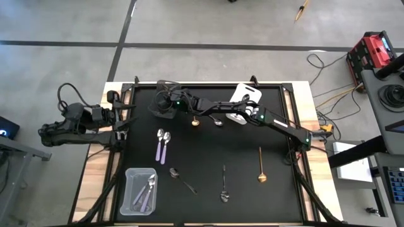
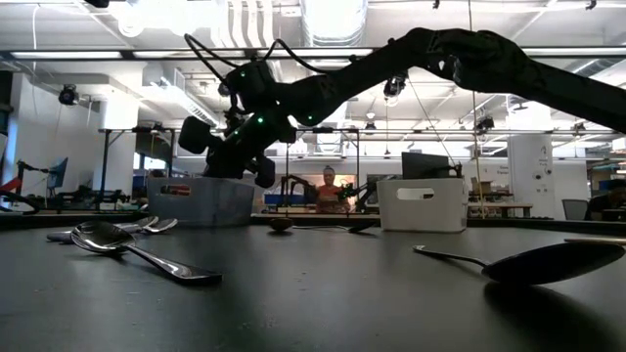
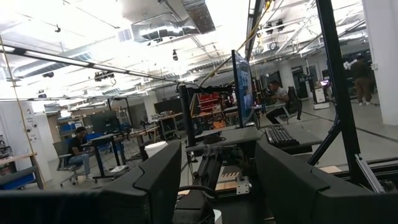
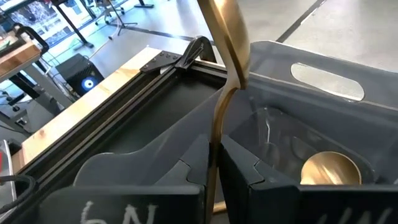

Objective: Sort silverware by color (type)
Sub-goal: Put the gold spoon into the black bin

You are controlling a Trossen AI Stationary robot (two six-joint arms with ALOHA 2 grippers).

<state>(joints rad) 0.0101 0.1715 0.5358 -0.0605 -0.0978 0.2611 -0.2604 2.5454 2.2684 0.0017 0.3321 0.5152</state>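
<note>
The right gripper [image 4: 214,163] reaches across the table to the dark bin [image 1: 165,104] at about 11 o'clock on the black mat [image 1: 208,183]. Its jaws are clenched on the handle of a gold spoon [image 4: 227,56], which stands upright between the fingers above the bin. Another gold spoon bowl [image 4: 329,169] already lies in the bin's bottom.

The left gripper [image 1: 123,120] waits off the mat's edge at about 9 o'clock, jaws released and holding nothing.

On the mat, 2 lilac-handled spoons [image 1: 162,146] lie side by side left of centre. A clear bin [image 1: 140,190] at about 7 o'clock holds more lilac-handled spoons [image 1: 146,191]. A dark spoon [image 1: 182,179] lies just right of that bin, and a second dark spoon [image 1: 224,187] lies near 6 o'clock. A gold spoon [image 1: 261,166] lies at about 4 o'clock. Near 12 o'clock, under the right arm, a gold spoon [image 1: 196,121] and a dark spoon [image 1: 218,121] lie close together. A white bin [image 1: 245,96] stands at about 1 o'clock.
</note>
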